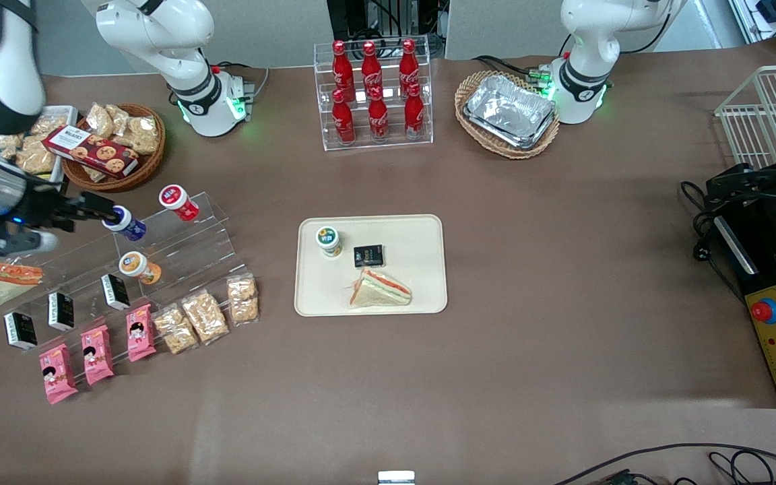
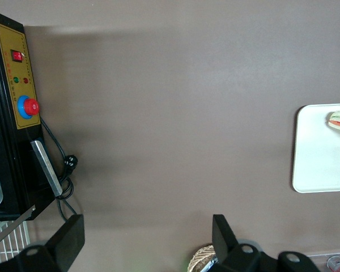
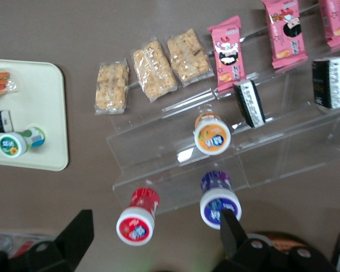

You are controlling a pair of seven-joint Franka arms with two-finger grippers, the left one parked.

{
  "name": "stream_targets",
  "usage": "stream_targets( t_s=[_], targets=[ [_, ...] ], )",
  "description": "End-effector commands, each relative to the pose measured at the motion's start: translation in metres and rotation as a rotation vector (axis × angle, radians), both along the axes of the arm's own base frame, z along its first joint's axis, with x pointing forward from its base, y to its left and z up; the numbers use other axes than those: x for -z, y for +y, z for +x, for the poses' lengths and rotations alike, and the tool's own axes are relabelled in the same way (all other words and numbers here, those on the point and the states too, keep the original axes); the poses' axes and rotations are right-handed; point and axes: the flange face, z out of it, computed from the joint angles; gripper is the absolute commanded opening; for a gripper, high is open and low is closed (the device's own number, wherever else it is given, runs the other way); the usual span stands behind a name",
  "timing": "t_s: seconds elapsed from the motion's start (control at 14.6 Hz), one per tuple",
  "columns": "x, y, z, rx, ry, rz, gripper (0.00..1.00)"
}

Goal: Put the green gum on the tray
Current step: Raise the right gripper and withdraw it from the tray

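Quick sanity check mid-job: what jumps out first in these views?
The green gum stands upright on the tray, beside a small black packet and a wrapped sandwich. The end effector is open over the clear stepped rack at the working arm's end, by the blue-lidded canister.

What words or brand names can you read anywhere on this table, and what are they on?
Red bottles in the clear rack: white script logo, too small to read.
Red cookie box in the basket: dark lettering on a white label, blurred.
Green gum on the tray: lid print unreadable.
Other canisters, black packets, pink packets: print unreadable.
Gripper, by the blue-lidded canister, open: no text.
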Motion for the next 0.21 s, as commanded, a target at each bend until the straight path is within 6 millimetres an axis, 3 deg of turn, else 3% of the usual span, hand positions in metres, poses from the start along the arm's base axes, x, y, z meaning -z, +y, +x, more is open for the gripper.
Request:
stream_targets(
  t_s=[0.0, 0.14],
  targets=[
    [-0.0231, -0.0006, 0.0188, -0.014, 0.071, -0.003, 1.00],
    [-0.0184, 0.0011, 0.0204, -0.017, 0.089, -0.010, 1.00]
  ],
)
